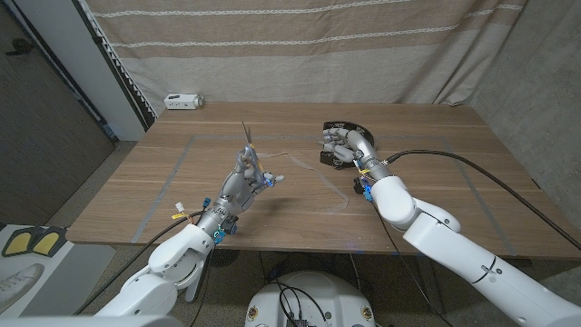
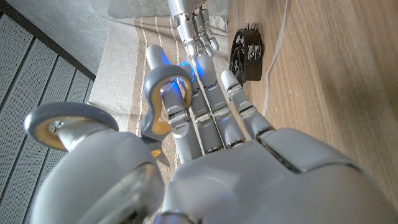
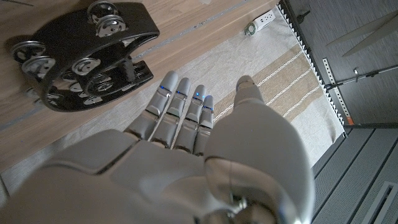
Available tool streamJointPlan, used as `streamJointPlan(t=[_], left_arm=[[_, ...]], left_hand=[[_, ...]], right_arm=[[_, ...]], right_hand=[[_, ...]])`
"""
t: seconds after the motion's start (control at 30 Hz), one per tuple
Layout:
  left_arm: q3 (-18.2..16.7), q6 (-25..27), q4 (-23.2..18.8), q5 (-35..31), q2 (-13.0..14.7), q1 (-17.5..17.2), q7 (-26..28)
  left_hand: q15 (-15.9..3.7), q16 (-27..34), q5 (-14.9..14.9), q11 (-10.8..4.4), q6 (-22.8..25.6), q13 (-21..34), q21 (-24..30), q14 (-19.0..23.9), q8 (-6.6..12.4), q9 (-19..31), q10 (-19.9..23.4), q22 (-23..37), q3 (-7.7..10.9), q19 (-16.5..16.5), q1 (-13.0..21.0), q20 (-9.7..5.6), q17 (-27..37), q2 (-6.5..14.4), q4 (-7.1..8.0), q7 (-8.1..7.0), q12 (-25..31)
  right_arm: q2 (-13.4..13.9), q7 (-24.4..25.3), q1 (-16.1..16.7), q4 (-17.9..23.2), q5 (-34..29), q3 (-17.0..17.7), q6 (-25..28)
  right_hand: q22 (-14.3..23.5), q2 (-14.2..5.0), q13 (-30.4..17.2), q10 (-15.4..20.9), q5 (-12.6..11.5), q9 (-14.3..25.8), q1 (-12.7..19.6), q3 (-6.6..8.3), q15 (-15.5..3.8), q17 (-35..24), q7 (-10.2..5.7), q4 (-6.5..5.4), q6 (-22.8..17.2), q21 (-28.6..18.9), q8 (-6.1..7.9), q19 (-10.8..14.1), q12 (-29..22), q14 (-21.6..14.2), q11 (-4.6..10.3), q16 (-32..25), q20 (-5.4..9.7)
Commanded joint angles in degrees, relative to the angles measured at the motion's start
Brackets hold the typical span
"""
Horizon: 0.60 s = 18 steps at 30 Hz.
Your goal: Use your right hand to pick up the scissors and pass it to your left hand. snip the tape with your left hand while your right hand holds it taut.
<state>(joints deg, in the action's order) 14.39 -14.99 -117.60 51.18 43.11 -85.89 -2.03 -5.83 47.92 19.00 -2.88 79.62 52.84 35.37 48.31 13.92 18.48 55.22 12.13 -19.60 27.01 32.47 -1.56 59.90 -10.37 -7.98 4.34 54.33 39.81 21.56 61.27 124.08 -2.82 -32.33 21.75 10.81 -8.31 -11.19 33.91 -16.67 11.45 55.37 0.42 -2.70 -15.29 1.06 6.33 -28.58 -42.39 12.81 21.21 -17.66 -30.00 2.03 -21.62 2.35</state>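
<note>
The hand-over looks done: the left robot hand (image 1: 247, 175) grips the scissors (image 1: 247, 138), fingers through the grey handle loops, blades pointing toward 12 o'clock above the worktop (image 1: 436, 227). The right robot hand (image 1: 343, 145) is at the tambourine (image 1: 338, 156), toward 2 o'clock from the left; its fingers look loosely extended, and whether it pinches the tape (image 1: 281, 162) I cannot tell. A thin strip lies on the worktop. Pulling taut and snipping appear to remain.

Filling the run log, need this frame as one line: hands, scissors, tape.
left hand: holds scissors, blades up | right hand: by tambourine, grip unclear | tape strand: too faint to confirm | cut: not yet
</note>
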Motion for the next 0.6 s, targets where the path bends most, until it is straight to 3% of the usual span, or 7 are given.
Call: streamJointPlan(t=[0.03, 0.6], left_arm=[[0.36, 0.68, -0.09, -0.19, 0.61, 0.33, -0.24], [0.14, -0.25, -0.55, -0.94, 0.39, -0.81, 1.06]], left_hand=[[-3.44, 0.52, 0.33, -3.86, -3.59, 0.03, -0.21, -0.13, -0.07, 0.10, 4.26, 0.20, -0.27, 0.20, 0.67, 0.13, 0.29, 0.09, 0.07, 4.48, 2.39], [-4.04, 0.87, 0.52, -3.91, -3.20, -0.31, -0.51, 1.16, -0.15, 0.13, 5.15, 0.31, -0.31, 1.02, 0.59, -0.08, -0.09, 0.12, 0.26, 4.44, 2.90]], right_arm=[[0.31, -0.62, -1.23, -0.30, -2.03, -1.94, 3.69], [-0.15, -0.78, -3.34, -2.07, -6.93, -5.83, 7.20]], right_hand=[[0.28, 0.54, 0.03, 0.72, 0.38, 0.00, 0.12, -0.33, -6.37, -0.35, 0.64, 0.04, -0.49, -0.32, 0.25, 0.64, -0.42, -0.68, -0.13, -0.57, 2.06], [0.45, 0.72, -0.08, 2.10, 0.77, 0.05, -1.45, -1.08, -7.30, -1.63, -0.05, -0.76, -1.44, -0.55, 0.41, 0.69, -0.78, -1.78, 0.37, -2.06, 1.26]])
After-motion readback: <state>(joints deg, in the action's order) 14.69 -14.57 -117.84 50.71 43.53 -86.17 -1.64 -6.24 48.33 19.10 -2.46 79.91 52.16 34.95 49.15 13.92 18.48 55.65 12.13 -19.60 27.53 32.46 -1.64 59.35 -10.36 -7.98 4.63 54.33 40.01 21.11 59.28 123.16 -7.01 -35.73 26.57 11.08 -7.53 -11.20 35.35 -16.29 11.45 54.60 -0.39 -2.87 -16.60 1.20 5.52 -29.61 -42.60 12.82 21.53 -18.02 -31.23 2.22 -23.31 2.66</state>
